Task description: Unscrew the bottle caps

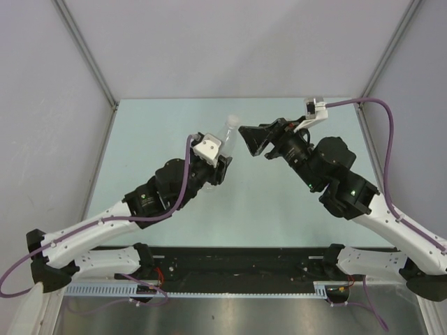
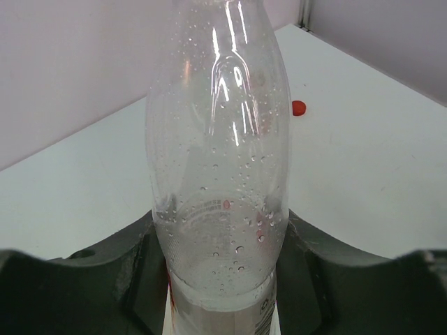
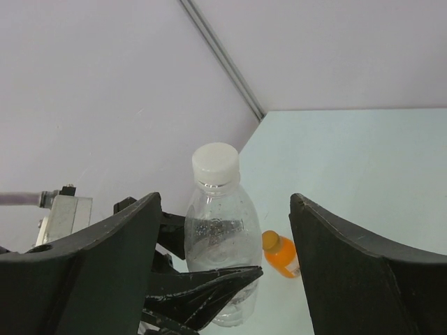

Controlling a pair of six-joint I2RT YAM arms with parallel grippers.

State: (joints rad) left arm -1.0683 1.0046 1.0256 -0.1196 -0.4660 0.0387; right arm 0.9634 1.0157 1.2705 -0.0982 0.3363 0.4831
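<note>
My left gripper (image 1: 222, 162) is shut on a clear bottle (image 1: 227, 137) and holds it upright above the table. In the left wrist view the bottle (image 2: 218, 174) fills the middle, wet with droplets, and its pale label has a trace of red at the bottom. My left gripper (image 2: 220, 234) clamps it just above the label. Its white cap (image 3: 215, 164) is on. My right gripper (image 3: 225, 201) is open, its fingers (image 3: 119, 244) just short of the bottle's (image 3: 223, 237) cap, not yet around it. In the top view my right gripper (image 1: 255, 142) is just right of the cap (image 1: 232, 120).
An orange-filled bottle (image 3: 283, 256) with an orange cap (image 3: 269, 240) lies on the table beyond the held bottle. A loose red cap (image 2: 299, 107) lies on the table. Grey walls with metal posts (image 3: 223, 59) close in the back and sides.
</note>
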